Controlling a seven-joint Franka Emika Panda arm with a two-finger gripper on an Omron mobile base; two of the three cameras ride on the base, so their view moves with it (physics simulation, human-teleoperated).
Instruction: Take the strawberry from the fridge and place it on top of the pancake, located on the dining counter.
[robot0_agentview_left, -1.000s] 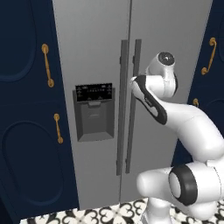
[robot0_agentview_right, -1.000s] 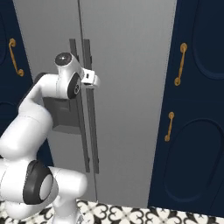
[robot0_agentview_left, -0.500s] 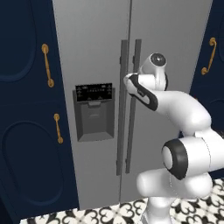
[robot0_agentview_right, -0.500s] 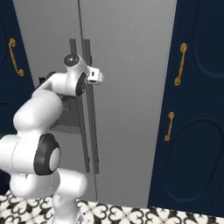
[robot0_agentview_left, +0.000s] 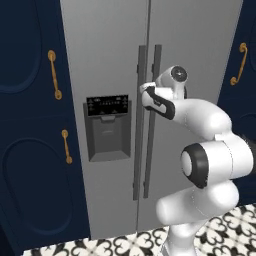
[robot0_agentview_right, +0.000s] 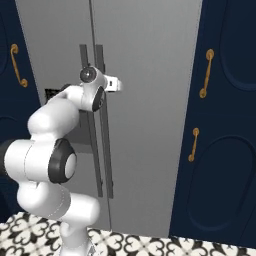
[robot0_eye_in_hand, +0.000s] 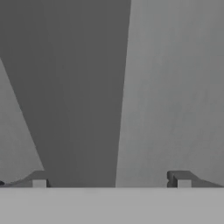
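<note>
The fridge (robot0_agentview_left: 110, 60) stands in front of me with both light-grey doors shut. Its two long dark handles (robot0_agentview_left: 141, 150) run down the middle seam. My gripper (robot0_agentview_left: 145, 95) is up against these handles at about dispenser height, also seen from the other side (robot0_agentview_right: 118, 84). In the hand view a dark handle (robot0_eye_in_hand: 78, 109) runs between the two fingertips (robot0_eye_in_hand: 39, 183), which stand wide apart, so the gripper (robot0_eye_in_hand: 109, 181) is open around it without clamping it. The strawberry, the pancake and the dining counter are out of view.
A black-panelled dispenser (robot0_agentview_left: 107, 125) sits in the left door. Navy cabinets with gold handles flank the fridge on the left (robot0_agentview_left: 30, 150) and right (robot0_agentview_right: 220, 125). The floor has black-and-white patterned tiles (robot0_agentview_right: 150, 245).
The hand has moved left and forward onto the fridge handles, and the elbow has swung up and closer to the doors. The gripper stays open. The base has not moved.
</note>
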